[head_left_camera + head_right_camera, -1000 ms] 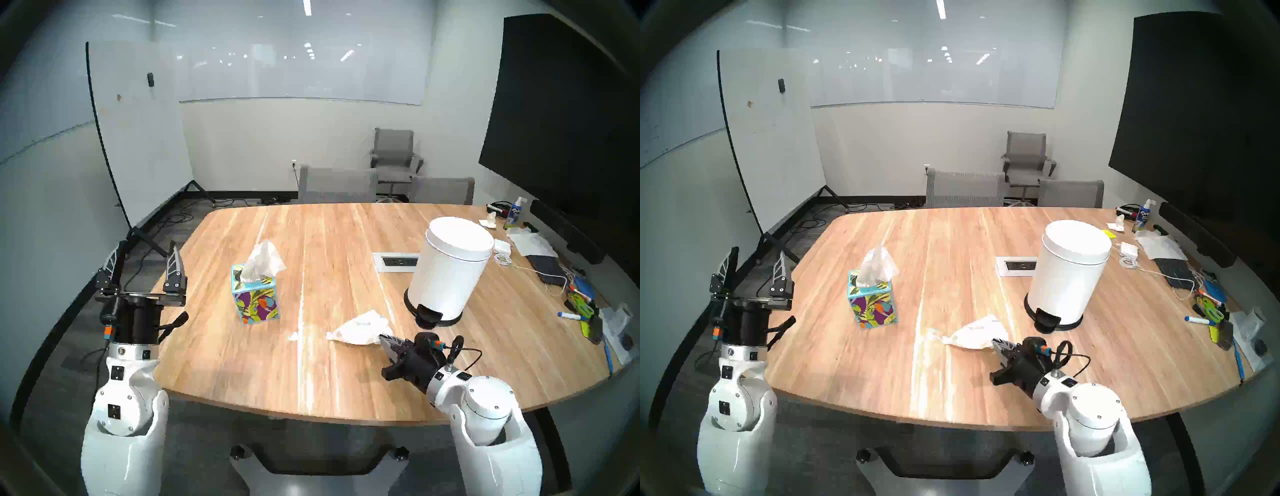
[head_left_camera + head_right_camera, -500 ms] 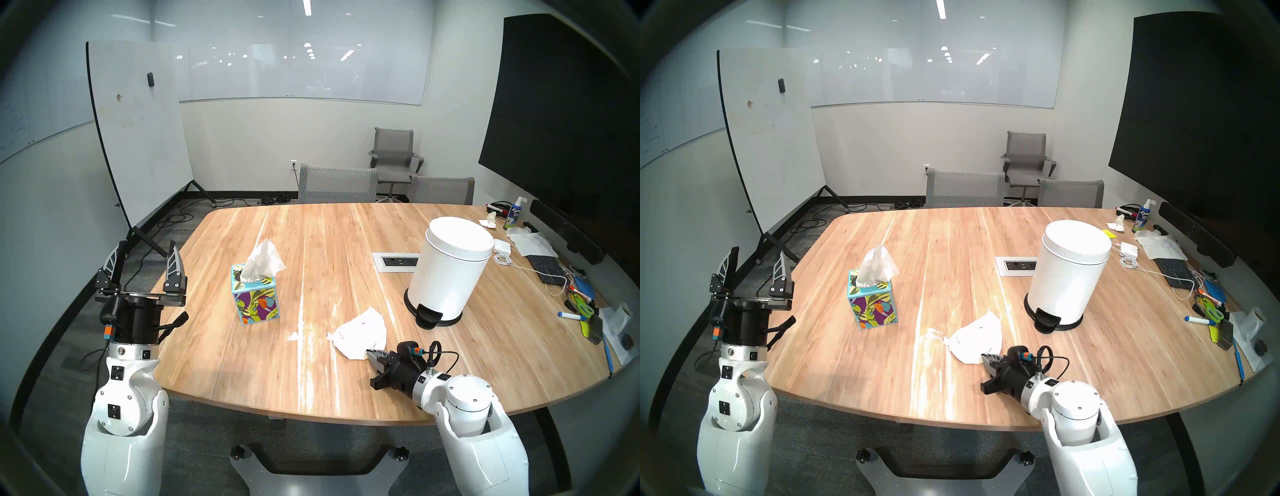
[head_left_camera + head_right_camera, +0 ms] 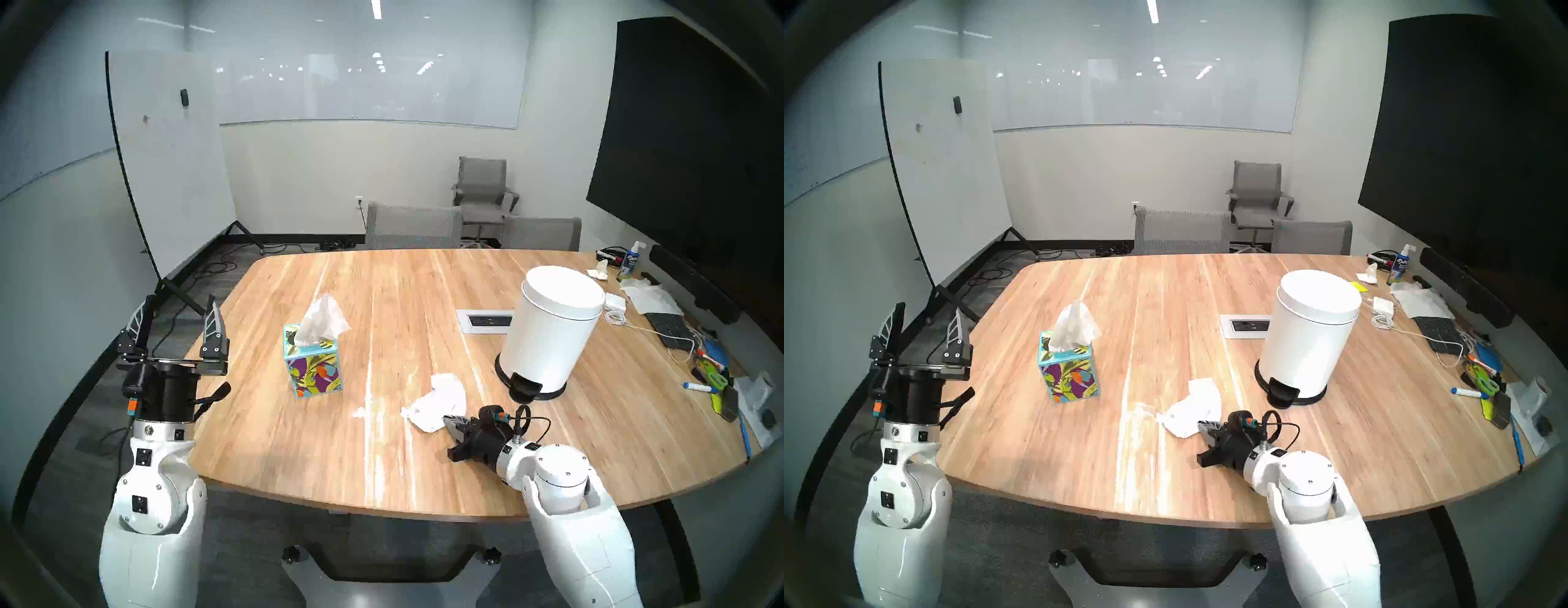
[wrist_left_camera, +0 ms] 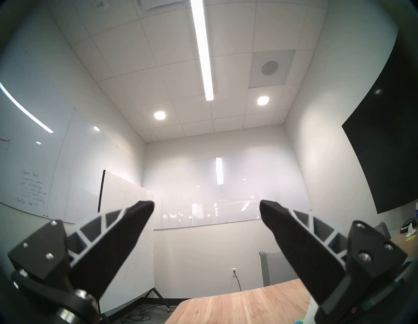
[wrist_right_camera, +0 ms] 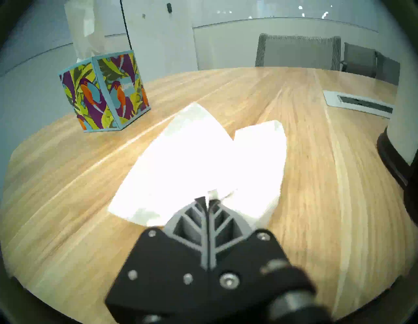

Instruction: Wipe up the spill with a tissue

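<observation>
Here, left gripper (image 3: 176,314) idle off table edge, fingers spread, empty. Pale spill (image 3: 359,411) on table (image 3: 297,458), just left of tissue (image 3: 437,403). Tissue limp, featherweight, likely tears when wet; right gripper (image 3: 450,422) pinched tight on near corner, best hold bunched edge.

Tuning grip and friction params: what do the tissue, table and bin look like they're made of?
Tissue: thin soft white paper, crumpled, matte. Table: wood or wood-look laminate, striped grain, glossy glare streaks. Bin: smooth white, probably painted metal; black base.
</observation>
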`<action>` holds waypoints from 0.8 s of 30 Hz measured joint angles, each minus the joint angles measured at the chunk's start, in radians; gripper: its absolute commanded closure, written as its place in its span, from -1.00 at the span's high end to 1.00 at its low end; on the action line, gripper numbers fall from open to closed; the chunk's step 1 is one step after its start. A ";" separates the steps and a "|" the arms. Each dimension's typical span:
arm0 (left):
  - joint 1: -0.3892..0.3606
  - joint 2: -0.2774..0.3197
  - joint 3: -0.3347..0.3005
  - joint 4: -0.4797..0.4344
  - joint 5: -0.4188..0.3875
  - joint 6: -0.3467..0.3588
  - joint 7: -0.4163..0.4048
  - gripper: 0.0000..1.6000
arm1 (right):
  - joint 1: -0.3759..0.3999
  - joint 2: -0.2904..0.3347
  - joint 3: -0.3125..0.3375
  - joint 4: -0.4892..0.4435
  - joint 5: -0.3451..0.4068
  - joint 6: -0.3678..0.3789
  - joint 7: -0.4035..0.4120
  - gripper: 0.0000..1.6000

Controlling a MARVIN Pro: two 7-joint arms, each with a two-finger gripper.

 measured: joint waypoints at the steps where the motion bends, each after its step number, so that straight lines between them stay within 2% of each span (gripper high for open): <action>1: 0.000 0.000 0.000 0.000 0.000 0.000 0.000 1.00 | 0.004 0.000 0.002 0.004 0.000 -0.001 0.002 -1.00; 24: 0.000 0.000 0.000 0.000 0.000 0.000 0.000 1.00 | 0.094 0.002 -0.013 0.106 -0.006 -0.019 0.035 -1.00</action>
